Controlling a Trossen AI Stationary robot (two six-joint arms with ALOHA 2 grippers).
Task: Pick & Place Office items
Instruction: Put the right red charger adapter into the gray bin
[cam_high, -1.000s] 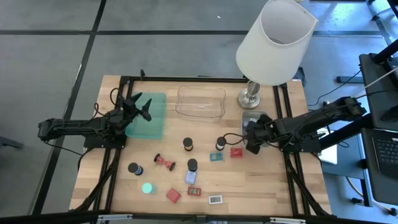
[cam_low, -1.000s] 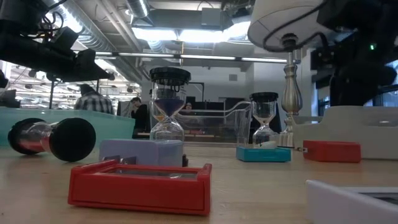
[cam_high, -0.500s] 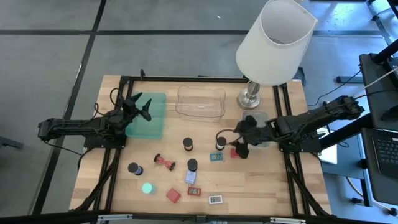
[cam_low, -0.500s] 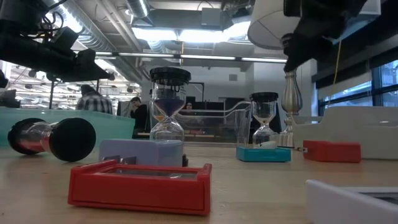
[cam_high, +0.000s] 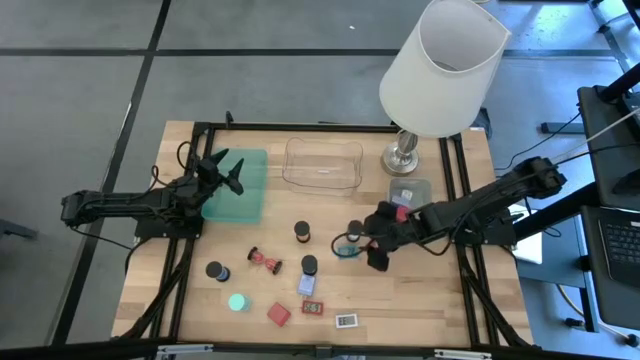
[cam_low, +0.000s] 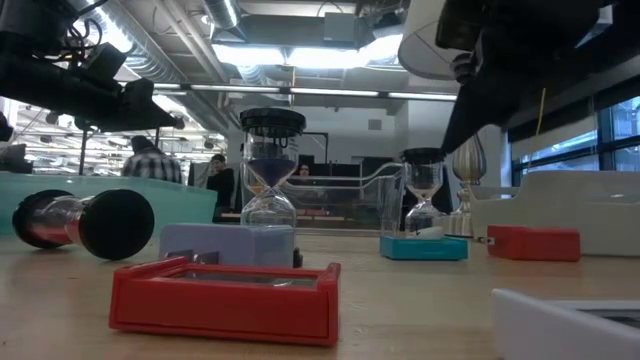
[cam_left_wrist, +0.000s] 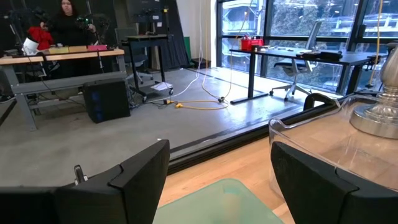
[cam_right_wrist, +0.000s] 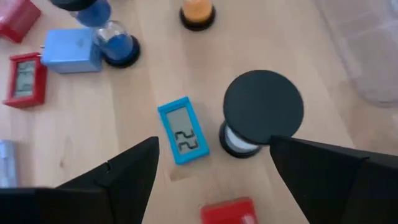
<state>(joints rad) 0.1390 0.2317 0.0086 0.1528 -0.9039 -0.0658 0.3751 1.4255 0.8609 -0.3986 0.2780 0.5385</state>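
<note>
The office items lie scattered on the wooden table: upright hourglasses (cam_high: 302, 232), a blue block (cam_high: 307, 286), a red block (cam_high: 279, 314), a green disc (cam_high: 237, 301) and small clocks. My right gripper (cam_high: 372, 248) hangs open above a teal clock (cam_right_wrist: 182, 139), a black-topped hourglass (cam_right_wrist: 262, 109) and a red block (cam_right_wrist: 230, 211). It slants down and touches none of them. My left gripper (cam_high: 222, 172) waits open over the green tray (cam_high: 240, 190), held level.
A clear tray (cam_high: 322, 163) stands at the back middle, with a grey tray (cam_high: 410, 190) to its right. The lamp with the big white shade (cam_high: 440, 70) has its metal base (cam_high: 402, 155) at the back right. One hourglass (cam_high: 265, 260) lies on its side.
My right gripper has swung from over the grey tray toward the table's left and slightly nearer. It now hangs over the teal clock and the hourglass beside it. Nothing on the table has moved.
</note>
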